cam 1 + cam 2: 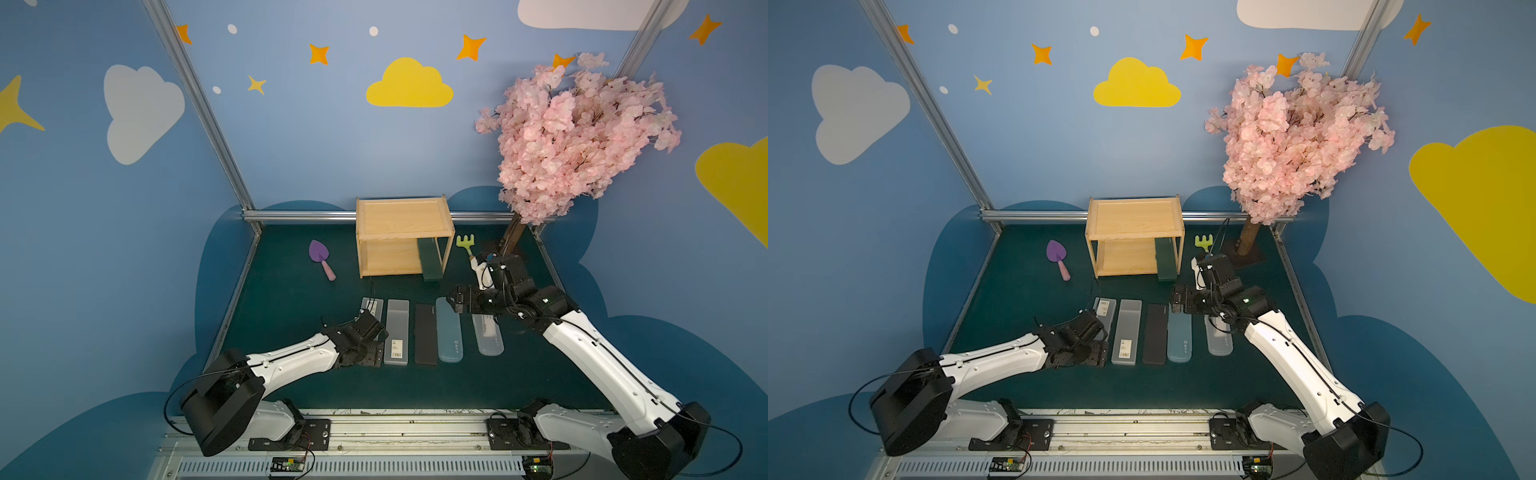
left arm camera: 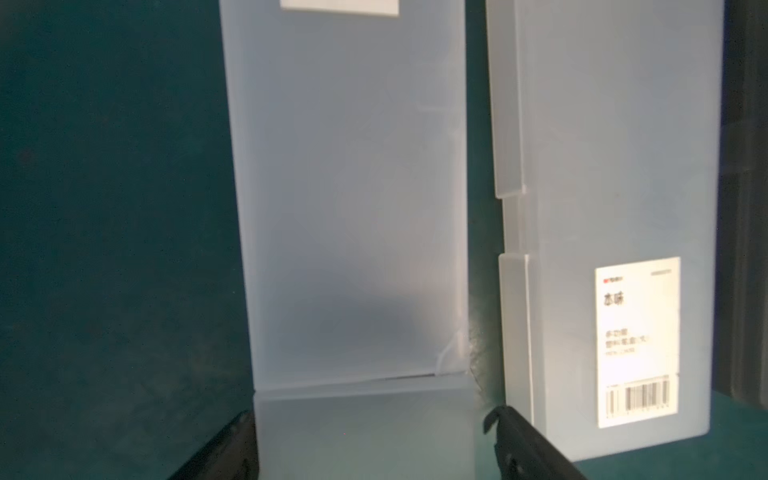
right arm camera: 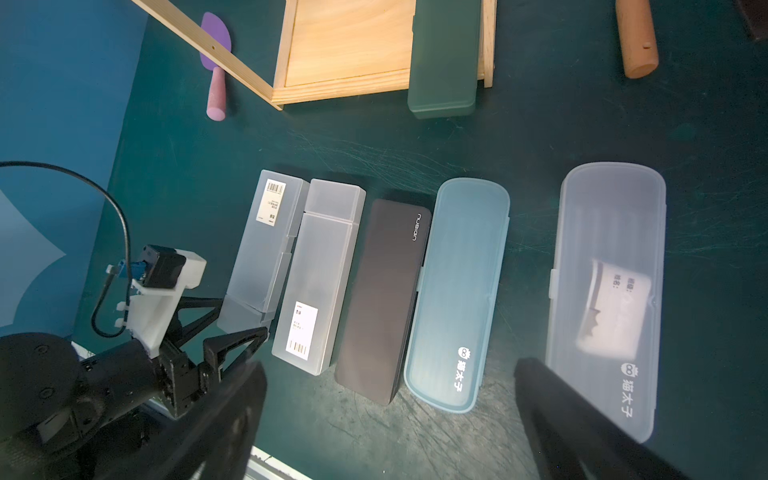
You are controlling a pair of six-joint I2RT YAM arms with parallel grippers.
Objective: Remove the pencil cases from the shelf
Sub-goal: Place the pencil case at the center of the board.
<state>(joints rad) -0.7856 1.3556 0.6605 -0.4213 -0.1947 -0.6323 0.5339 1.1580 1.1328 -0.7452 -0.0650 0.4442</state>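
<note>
The light-wood shelf [image 1: 405, 239] stands at the back. A dark green pencil case [image 1: 430, 262] leans in its lower tier, sticking out the front [image 3: 442, 62]. On the mat lie, side by side, two frosted grey cases [image 1: 372, 307] [image 1: 397, 328], a black case [image 1: 426, 332], a teal-blue case [image 1: 449, 336] and a clear case [image 1: 488, 336]. My left gripper [image 2: 370, 419] is open, its fingers straddling the near end of the left frosted case [image 2: 349, 187] with a gap at one side. My right gripper [image 3: 386, 415] hangs open and holds nothing, above the far ends of the teal-blue and clear cases.
A purple toy trowel [image 1: 319, 252] lies left of the shelf and a green toy rake [image 1: 465, 242] right of it. A pink blossom tree [image 1: 573, 137] stands in the back right corner, close behind my right arm. Metal rails edge the mat.
</note>
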